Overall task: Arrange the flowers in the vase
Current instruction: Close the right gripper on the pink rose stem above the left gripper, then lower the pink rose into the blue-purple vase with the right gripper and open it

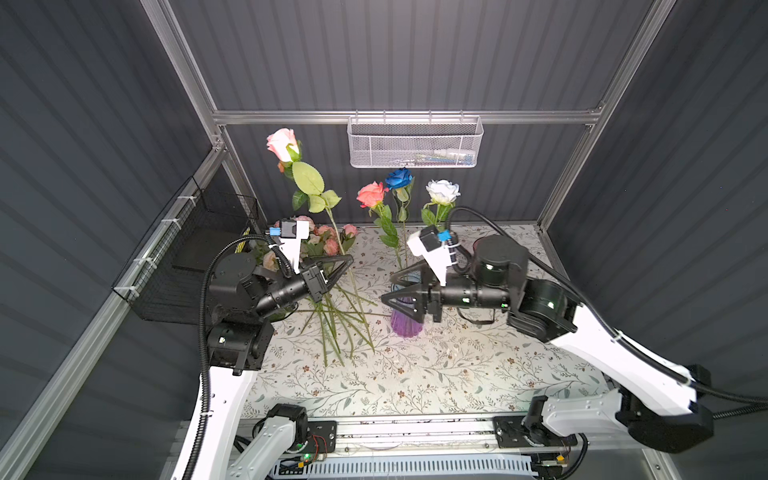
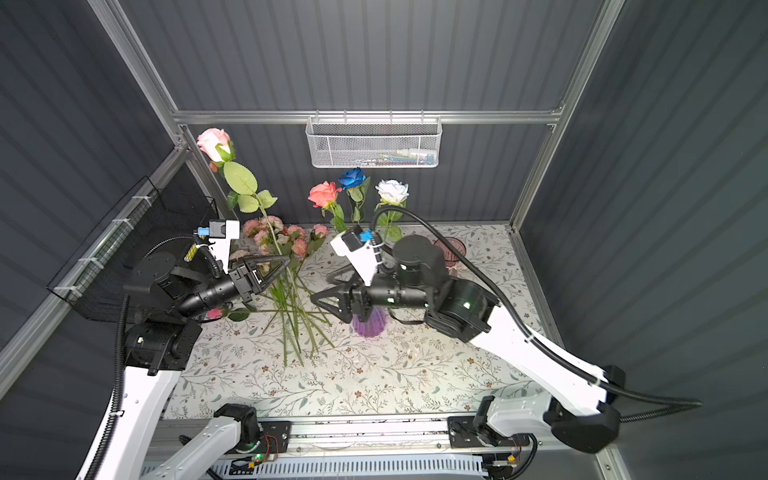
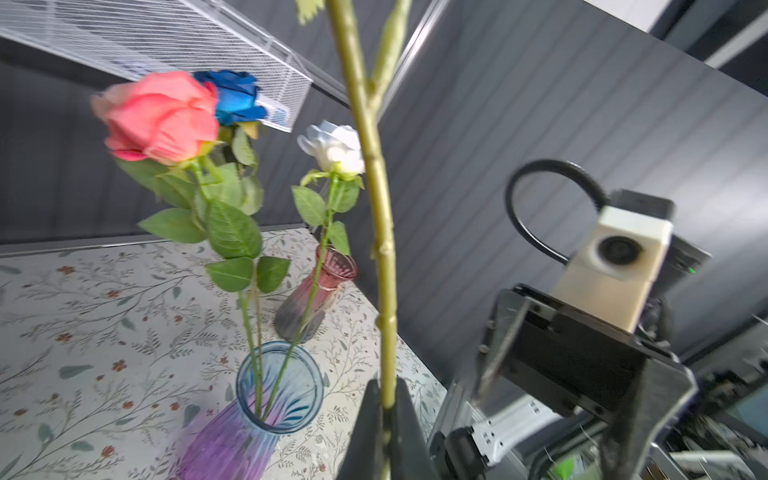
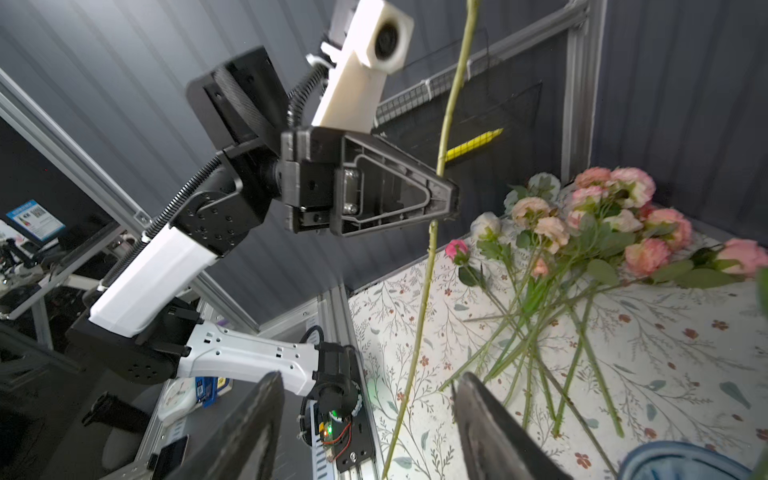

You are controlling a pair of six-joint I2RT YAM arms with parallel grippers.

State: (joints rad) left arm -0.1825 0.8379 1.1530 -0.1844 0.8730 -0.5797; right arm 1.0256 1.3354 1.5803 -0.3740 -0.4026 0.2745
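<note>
Pink is the colour of the tall rose (image 1: 282,143) that the left gripper (image 1: 349,259) holds. Its fingers are closed tight on the green stem (image 3: 376,199), somewhere along the lower half. The stem stands tilted: the bloom is high up near the back wall, and the lower part goes down toward the counter (image 1: 415,374), between the pile of flowers (image 1: 332,246) and the vase (image 1: 405,326).

The vase is of ribbed glass, blue at the mouth and purple at the body, and it stands upright near the middle of the counter. Three flowers are already inside it: a coral rose (image 1: 371,193), a blue rose (image 1: 399,178) and a white rose. A second vase (image 3: 316,291) of reddish glass stands empty, farther back toward the right corner.

The right gripper (image 1: 387,286) hangs over the blue and purple vase and points toward the left arm. Its fingers are spread apart and grip nothing. In the right wrist view the lower stem of the tall rose shows between them, but I cannot tell how near it is.

The other flowers lie on the counter at the left, with their blooms toward the back wall and their stems crossed.
</note>
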